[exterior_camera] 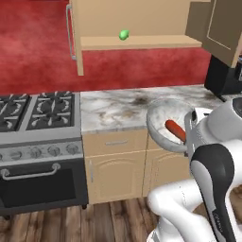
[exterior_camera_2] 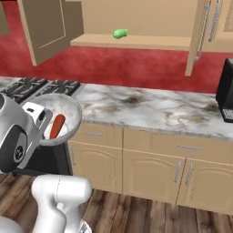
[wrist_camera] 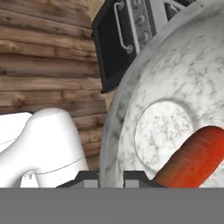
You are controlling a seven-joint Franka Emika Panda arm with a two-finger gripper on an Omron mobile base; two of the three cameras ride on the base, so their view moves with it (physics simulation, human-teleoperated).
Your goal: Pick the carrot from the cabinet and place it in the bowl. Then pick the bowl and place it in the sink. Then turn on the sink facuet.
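The grey speckled bowl (exterior_camera: 158, 118) (exterior_camera_2: 68, 107) (wrist_camera: 183, 78) hangs tilted in the air off the counter's front edge. Inside it lies the orange-red carrot (exterior_camera: 175, 130) (exterior_camera_2: 57, 126) (wrist_camera: 197, 157). My gripper (exterior_camera: 189, 138) (exterior_camera_2: 44, 129) (wrist_camera: 111, 178) is shut on the bowl's rim, one finger inside and one outside. The tan wall cabinet (exterior_camera: 142, 43) (exterior_camera_2: 136, 42) stands open above, with a green vegetable (exterior_camera: 124, 34) (exterior_camera_2: 120, 32) on its shelf. The sink and its faucet are out of view.
A marble counter (exterior_camera: 113, 111) (exterior_camera_2: 150, 109) runs over tan drawer units. A gas stove with oven (exterior_camera: 38, 113) (exterior_camera_2: 27, 88) sits to the left. A black appliance (exterior_camera: 222, 75) (exterior_camera_2: 226, 91) stands at the counter's right. Open cabinet doors (exterior_camera: 222, 28) (exterior_camera_2: 45, 27) jut out overhead.
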